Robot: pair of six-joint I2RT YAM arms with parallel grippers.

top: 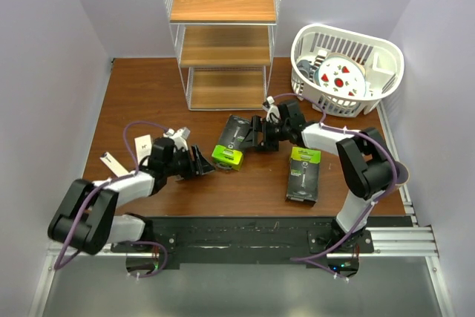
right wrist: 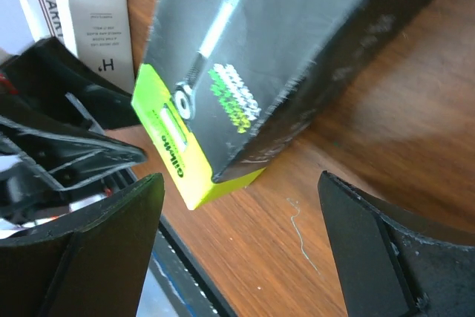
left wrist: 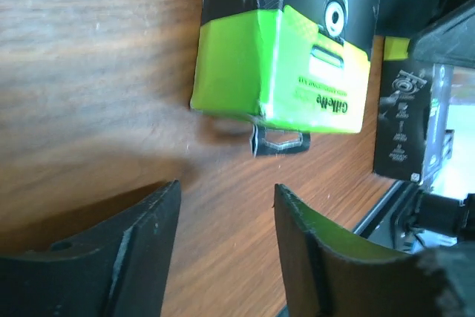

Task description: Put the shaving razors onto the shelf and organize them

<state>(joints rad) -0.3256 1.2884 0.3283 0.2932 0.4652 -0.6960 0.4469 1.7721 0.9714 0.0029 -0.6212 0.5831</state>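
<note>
Razor packs, two, flat black with lime-green ends. The first pack (top: 231, 141) lies on the tabletop (top: 148, 102) in front of the shelf (top: 223, 12), between my two grippers. The second pack (top: 303, 174) lies further right, near my right arm. White cartons, two: one (top: 143, 145) and another (top: 113, 162) sit by my left arm.

My left gripper (left wrist: 226, 191) is low over the wood with its jaws spread and nothing between them. It faces the first pack's lime end, near it but apart.

My right gripper (right wrist: 241, 183) has its jaws spread wide at that pack's black end; I cannot tell whether they touch it.

White slatted basket (top: 386, 53), back right, holds a round dotted item.
</note>
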